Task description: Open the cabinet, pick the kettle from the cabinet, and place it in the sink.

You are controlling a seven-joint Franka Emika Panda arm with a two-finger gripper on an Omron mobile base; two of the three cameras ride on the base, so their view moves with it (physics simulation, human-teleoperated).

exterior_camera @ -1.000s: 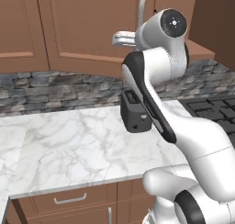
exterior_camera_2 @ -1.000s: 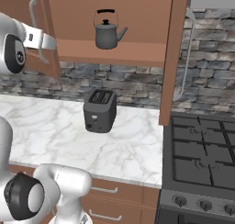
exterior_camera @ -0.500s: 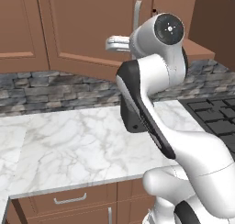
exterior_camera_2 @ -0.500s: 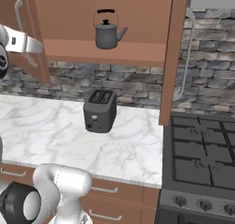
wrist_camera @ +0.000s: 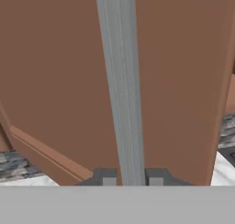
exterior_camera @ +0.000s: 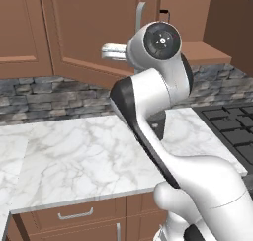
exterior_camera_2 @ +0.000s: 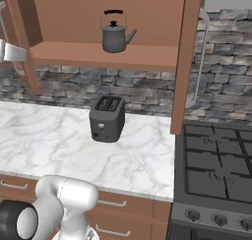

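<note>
**Door swung wide, kettle exposed, hand on the handle**

Your kettle point(exterior_camera_2: 115, 33) sits upright on the cabinet point(exterior_camera_2: 106, 53) shelf, upper centre of the right base view, spout pointing right, directly above the toaster point(exterior_camera_2: 107, 118). The gripper point(wrist_camera: 132, 181) is closed on the left door's bar handle point(wrist_camera: 122, 85), which runs vertically between the fingertips at the bottom of the hand view. The kettle lies well to the right of the hand, so you'll have to release first. Since a second ago the door has opened further and the arm has swung leftward.
</note>
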